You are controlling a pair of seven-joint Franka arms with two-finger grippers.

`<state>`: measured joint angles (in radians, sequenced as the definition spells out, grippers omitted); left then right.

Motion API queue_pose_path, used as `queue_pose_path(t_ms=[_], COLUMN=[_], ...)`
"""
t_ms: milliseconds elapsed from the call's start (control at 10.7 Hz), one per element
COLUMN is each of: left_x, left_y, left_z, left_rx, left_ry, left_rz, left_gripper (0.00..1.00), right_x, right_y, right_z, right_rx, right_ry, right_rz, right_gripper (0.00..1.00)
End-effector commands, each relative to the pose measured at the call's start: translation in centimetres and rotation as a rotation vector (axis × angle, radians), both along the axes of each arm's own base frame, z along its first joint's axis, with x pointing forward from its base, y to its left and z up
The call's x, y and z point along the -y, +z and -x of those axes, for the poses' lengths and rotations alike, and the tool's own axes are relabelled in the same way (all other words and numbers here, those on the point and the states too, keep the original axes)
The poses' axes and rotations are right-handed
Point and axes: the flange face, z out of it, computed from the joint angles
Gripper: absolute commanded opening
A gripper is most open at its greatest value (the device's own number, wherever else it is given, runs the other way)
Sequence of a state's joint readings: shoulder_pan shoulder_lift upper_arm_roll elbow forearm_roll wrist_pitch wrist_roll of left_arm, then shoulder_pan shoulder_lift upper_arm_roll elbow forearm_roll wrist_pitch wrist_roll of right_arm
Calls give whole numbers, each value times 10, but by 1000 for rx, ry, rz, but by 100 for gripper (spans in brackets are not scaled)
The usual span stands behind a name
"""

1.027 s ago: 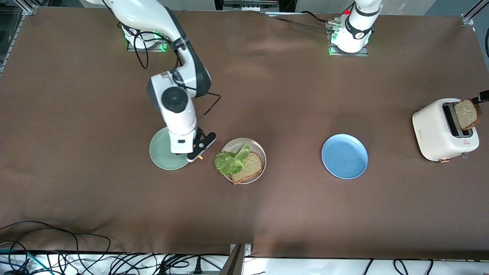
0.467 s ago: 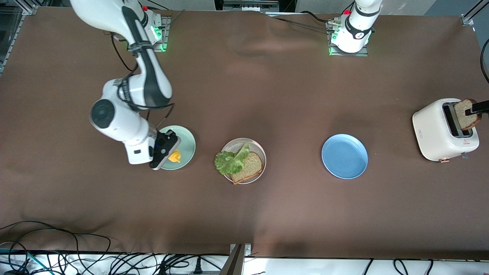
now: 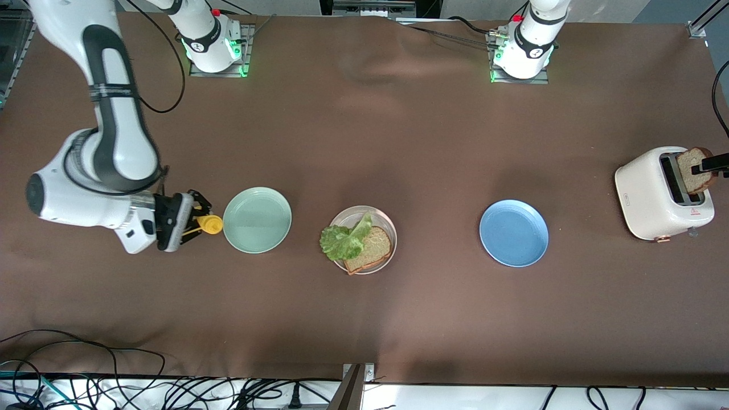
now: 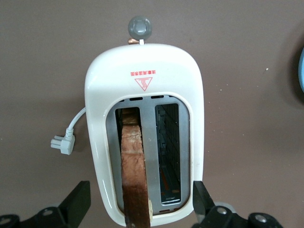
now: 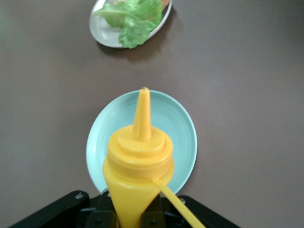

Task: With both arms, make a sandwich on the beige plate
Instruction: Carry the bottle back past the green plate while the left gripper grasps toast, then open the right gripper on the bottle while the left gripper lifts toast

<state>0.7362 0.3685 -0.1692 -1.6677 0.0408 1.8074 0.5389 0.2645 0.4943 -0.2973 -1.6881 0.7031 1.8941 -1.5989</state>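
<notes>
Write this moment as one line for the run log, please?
right hand: holds yellow sauce bottle beside mint plate | left hand: open above bread slice at toaster | beige plate: bread, lettuce

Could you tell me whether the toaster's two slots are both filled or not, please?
One only. In the left wrist view, a bread slice stands in one slot of the toaster; the other slot shows bare wire guides.

A robotics lab rather than a kitchen: two arms bolted on lit bases along a brown-covered table, aluminium framing at the corners, loose cables along the near edge, staged plates and toaster.
</notes>
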Motion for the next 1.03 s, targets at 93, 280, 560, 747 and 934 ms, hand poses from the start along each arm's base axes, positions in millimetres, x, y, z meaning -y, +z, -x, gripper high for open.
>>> queue_pose_path(t_ms=[93, 280, 560, 747, 934], left_x=[-9, -5, 4, 5, 10], left_y=[-8, -14, -6, 15, 45], left_z=[-1, -3, -3, -5, -7], left_rx=[-23, -38, -66, -95, -125], left_ry=[35, 27, 9, 4, -7], left_rz=[-11, -1, 19, 38, 59], left_gripper=[78, 43, 0, 0, 0], right_x=[68, 101, 120, 121, 124], right_y=[-13, -58, -96, -114, -118], right_z=[15, 26, 43, 48, 51], right_rx=[47, 79, 132, 209, 220], right_ry=[114, 171, 247, 294, 310], right_rz=[-165, -332, -497, -580, -599], right_gripper=[0, 0, 0, 0, 0])
